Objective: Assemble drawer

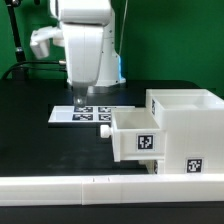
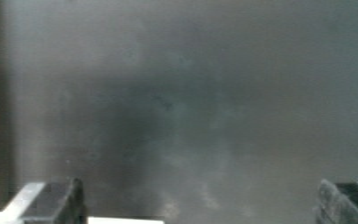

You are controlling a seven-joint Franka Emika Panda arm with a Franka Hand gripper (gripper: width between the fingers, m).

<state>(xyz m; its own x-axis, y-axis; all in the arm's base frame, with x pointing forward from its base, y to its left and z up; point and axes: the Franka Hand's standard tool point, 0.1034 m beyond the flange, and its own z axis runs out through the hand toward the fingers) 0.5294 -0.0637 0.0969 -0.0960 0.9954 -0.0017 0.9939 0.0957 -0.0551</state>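
The white drawer housing (image 1: 185, 135) stands on the black table at the exterior view's right, with tags on its front. A small white tray (image 1: 137, 133) sits partly pushed into the housing's left side, a tag on its front. A second tray shows beneath it. My gripper (image 1: 79, 98) hangs over the marker board (image 1: 88, 113), left of and behind the tray, apart from it. In the wrist view the two dark fingers (image 2: 48, 203) stand wide apart with only bare dark table between them, so my gripper (image 2: 197, 208) is open and empty.
A long low white rail (image 1: 80, 190) runs along the table's front edge. The marker board lies flat behind the tray. A green backdrop stands behind the table.
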